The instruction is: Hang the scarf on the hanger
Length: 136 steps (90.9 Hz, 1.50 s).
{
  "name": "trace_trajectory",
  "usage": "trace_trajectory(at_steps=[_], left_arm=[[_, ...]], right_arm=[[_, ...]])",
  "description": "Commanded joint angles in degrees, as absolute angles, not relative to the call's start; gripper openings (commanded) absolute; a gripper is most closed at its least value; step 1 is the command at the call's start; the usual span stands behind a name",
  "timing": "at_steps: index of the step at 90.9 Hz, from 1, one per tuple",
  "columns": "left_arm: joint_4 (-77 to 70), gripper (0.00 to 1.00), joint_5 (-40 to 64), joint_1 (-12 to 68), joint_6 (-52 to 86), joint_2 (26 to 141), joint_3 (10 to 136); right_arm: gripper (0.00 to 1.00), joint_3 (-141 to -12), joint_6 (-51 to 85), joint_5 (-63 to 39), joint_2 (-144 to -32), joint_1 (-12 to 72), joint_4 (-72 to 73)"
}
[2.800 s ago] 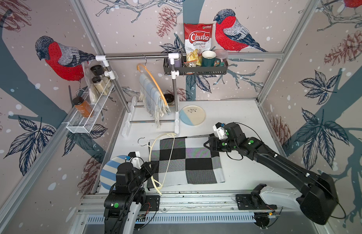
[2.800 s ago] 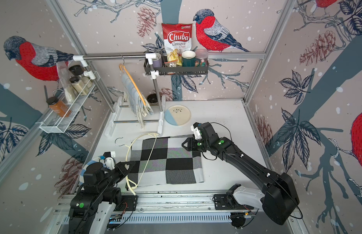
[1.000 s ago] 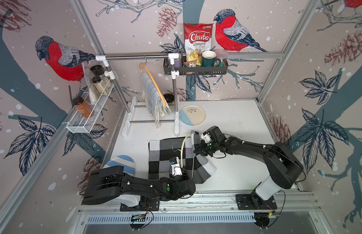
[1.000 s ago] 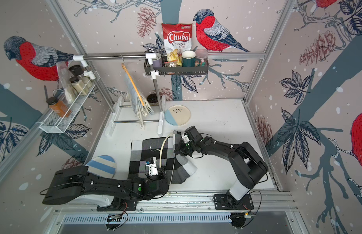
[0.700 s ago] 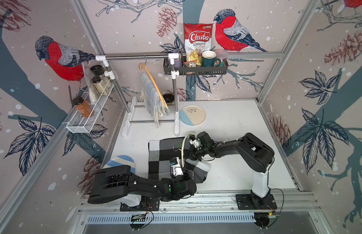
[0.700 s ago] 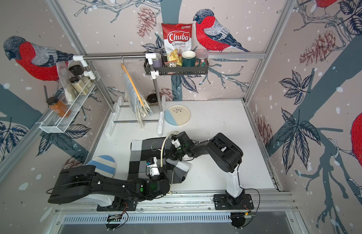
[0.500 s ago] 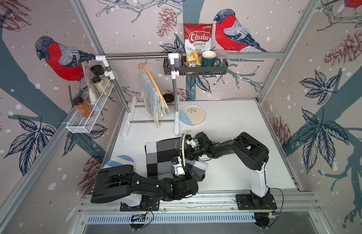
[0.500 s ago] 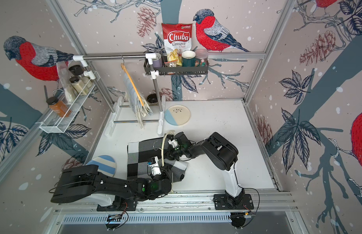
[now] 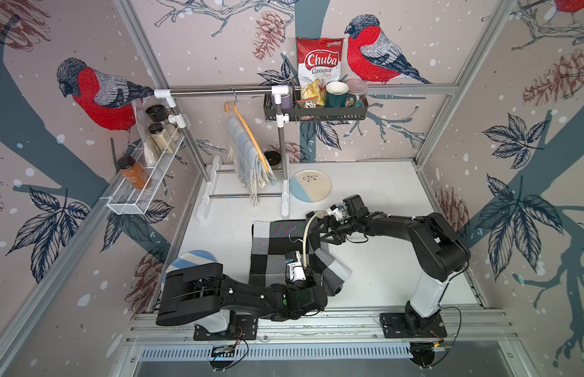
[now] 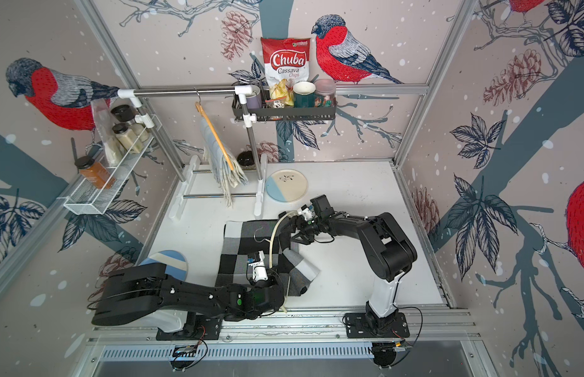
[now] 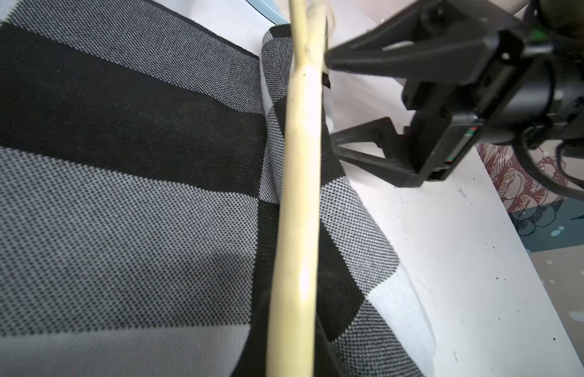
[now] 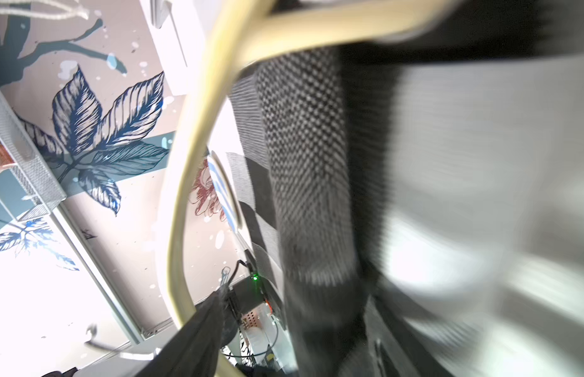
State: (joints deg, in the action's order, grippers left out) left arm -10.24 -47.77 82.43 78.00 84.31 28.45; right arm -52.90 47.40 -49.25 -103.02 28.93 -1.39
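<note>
The black, grey and white checked scarf (image 9: pixel 274 241) (image 10: pixel 245 241) lies on the white table, its right part folded up against the cream hanger (image 9: pixel 304 238) (image 10: pixel 273 241). The hanger stands tilted over the cloth. My left gripper (image 9: pixel 304 272) is shut on the hanger's near end; in the left wrist view the hanger (image 11: pixel 300 196) runs straight out from it over the scarf (image 11: pixel 121 196). My right gripper (image 9: pixel 322 230) (image 11: pixel 330 102) is open beside the hanger's far bend, jaws apart and empty, next to the scarf's fold. The right wrist view is blurred and shows the hanger (image 12: pixel 186 163) and scarf (image 12: pixel 310 163) close up.
An orange hanger with a pale fringed scarf (image 9: pixel 248 153) hangs on the rail (image 9: pixel 219 93) at the back left. A cream-and-blue plate (image 9: pixel 310 186) lies behind the right gripper. A striped plate (image 9: pixel 189 261) sits by the left arm. Wire shelf (image 9: pixel 137 196) and black basket (image 9: pixel 316 112) hang above.
The right gripper carried the scarf's right end leftward over the hanger, then opened and let go of it. The left gripper kept hold of the hanger.
</note>
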Motion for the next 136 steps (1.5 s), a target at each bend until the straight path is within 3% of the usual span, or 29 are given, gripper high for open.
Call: trace_trajectory(at_steps=[1,16,28,45,54,69,81,93,102,120,136], left_arm=[[-7.39,0.0,-45.26,82.27,76.89,84.72,28.76],[-6.58,0.0,-45.17,82.27,76.45,84.64,29.33],[-6.47,0.0,-45.28,82.27,76.14,84.61,29.52],[-5.81,0.0,-45.18,82.27,75.95,84.11,29.68],[-5.6,0.0,-44.95,82.27,75.53,84.35,30.19],[-4.93,0.0,-44.34,82.27,75.15,84.37,30.99],[-4.32,0.0,-44.19,82.27,75.83,83.52,31.44],[0.3,0.0,-43.46,82.27,75.93,82.93,33.27],[3.09,0.0,-43.4,82.27,76.23,83.37,34.83],[5.53,0.0,-42.93,82.27,75.95,85.14,36.76],[5.09,0.0,-42.85,82.27,75.06,86.71,38.01]], right_arm=[[0.7,-50.27,39.82,-46.69,-99.56,26.72,-12.89],[0.73,-42.93,34.98,-40.89,-93.76,26.06,-17.59],[0.71,-37.79,36.19,-42.3,-91.92,33.1,-14.0],[0.45,-38.44,43.31,-38.9,-87.54,45.9,-8.84],[0.27,-41.93,45.32,-35.67,-87.73,49.01,-7.21],[0.12,-44.38,51.75,-35.37,-94.91,50.26,5.58],[0.17,-44.43,57.14,-38.32,-100.76,50.4,16.13],[0.55,-43.46,55.16,-37.75,-98.33,49.2,14.47],[0.68,-40.28,54.49,-40.25,-95.14,45.68,14.21],[0.66,-33.87,54.01,-46.64,-86.89,35.5,13.15],[0.42,-33.38,54.77,-47.47,-86.92,36.32,10.85]])
